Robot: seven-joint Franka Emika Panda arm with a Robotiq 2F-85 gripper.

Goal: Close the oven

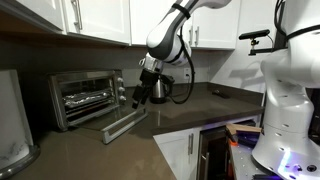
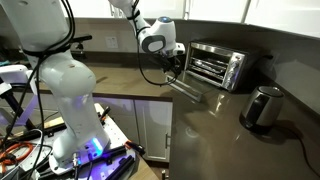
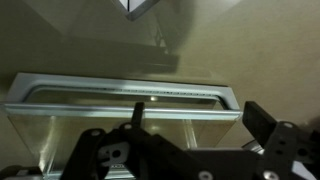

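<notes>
The silver oven (image 1: 85, 95) (image 2: 215, 65) stands at the back of the dark counter with wire racks showing inside. Its glass door (image 1: 125, 122) (image 2: 186, 88) (image 3: 110, 128) is folded down, nearly flat above the counter. The bar handle (image 3: 130, 90) runs along the door's outer edge. In both exterior views my gripper (image 1: 140, 97) (image 2: 170, 68) hangs just above that outer edge. In the wrist view the gripper (image 3: 200, 122) is open, its fingers (image 3: 265, 122) spread over the door near the handle, holding nothing.
A dark steel kettle (image 1: 160, 88) (image 2: 262, 108) sits on the counter beside the oven. A rounded white appliance (image 1: 12, 120) stands on the oven's other side. White cabinets hang above. The counter's front edge drops off just beyond the open door.
</notes>
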